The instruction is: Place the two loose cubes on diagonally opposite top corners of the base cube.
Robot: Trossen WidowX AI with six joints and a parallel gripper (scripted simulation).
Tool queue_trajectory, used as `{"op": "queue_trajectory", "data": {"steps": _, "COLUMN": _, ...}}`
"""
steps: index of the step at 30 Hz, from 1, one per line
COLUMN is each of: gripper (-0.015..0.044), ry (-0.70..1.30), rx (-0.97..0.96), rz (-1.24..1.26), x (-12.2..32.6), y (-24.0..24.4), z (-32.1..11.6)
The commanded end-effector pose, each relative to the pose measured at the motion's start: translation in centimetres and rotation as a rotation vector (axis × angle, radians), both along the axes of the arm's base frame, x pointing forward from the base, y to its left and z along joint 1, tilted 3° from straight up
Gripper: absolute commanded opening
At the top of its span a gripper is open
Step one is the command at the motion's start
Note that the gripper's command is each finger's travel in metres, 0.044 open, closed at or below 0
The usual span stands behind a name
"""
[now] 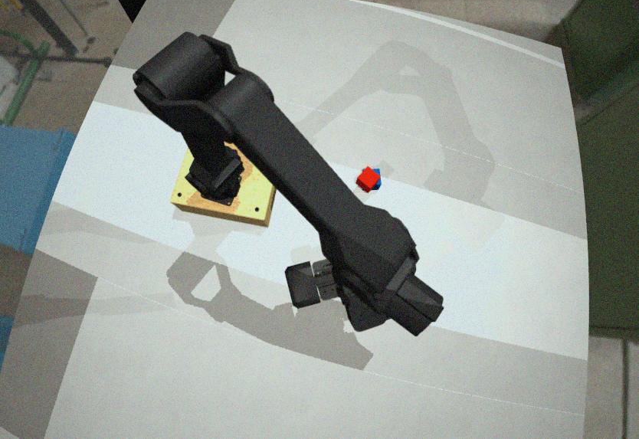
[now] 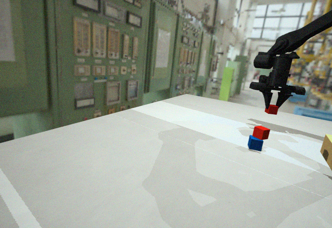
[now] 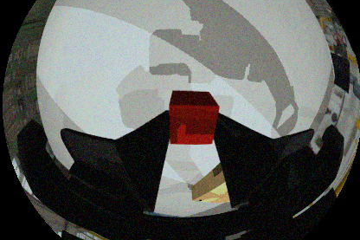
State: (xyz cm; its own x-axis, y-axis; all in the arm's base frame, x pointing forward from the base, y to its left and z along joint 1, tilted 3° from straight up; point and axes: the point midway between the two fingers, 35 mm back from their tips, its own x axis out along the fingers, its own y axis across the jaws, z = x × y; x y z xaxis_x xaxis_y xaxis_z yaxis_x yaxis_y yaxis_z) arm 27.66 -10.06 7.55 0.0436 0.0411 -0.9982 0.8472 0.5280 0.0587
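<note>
Gripper (image 1: pixel 330 286) (image 2: pixel 271 107) (image 3: pixel 190 115) is narrow on the held cube (image 2: pixel 272 110) (image 3: pixel 192 126), a red one, with one finger against each side. This cube hangs in the air, higher than the blue cube (image 1: pixel 378 171) (image 2: pixel 255 143) and off to its side, not yet over it. It looks small, light and stiff, I think with rather smooth faces, so a gentle, even hold at the middle of two opposite sides should be enough. The top cube (image 1: pixel 368 179) (image 2: pixel 260 132), also red, already sits on one corner of the blue cube, partly overhanging. The free corner diagonally opposite is, in my judgement, the next goal; lowering must be slow and level, because a touch could push the top cube off or shift the blue cube. Under the blue cube is the pale, flat table (image 1: pixel 489 289) (image 2: pixel 107 166) (image 3: pixel 91 56), crossed by shadows. Well apart from the blue cube stands the yellow block (image 1: pixel 260 213) (image 2: pixel 326 150) (image 3: pixel 209 188) under the arm. Farther from it, green cabinets (image 1: pixel 614 176) (image 2: pixel 162 45) line the hall.
</note>
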Motion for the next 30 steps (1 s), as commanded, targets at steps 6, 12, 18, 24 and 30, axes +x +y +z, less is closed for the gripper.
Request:
{"op": "queue_trajectory", "data": {"steps": 6, "gripper": 0.0105, "ry": -0.003, "rx": -0.003, "rz": 0.006, "x": -0.4, "y": 0.0, "z": 2.8}}
{"op": "queue_trajectory", "data": {"steps": 12, "gripper": 0.0105, "ry": -0.008, "rx": -0.008, "rz": 0.1, "x": 0.0, "y": 0.9, "z": 2.9}}
{"op": "queue_trajectory", "data": {"steps": 18, "gripper": 0.0105, "ry": -0.015, "rx": -0.017, "rz": 0.263, "x": 0.7, "y": 2.6, "z": 2.9}}
{"op": "queue_trajectory", "data": {"steps": 24, "gripper": 0.0105, "ry": -0.023, "rx": -0.025, "rz": 0.425, "x": 1.3, "y": 4.3, "z": 3.0}}
{"op": "queue_trajectory", "data": {"steps": 30, "gripper": 0.0105, "ry": -0.031, "rx": -0.034, "rz": 0.587, "x": 1.7, "y": 6.0, "z": 3.1}}
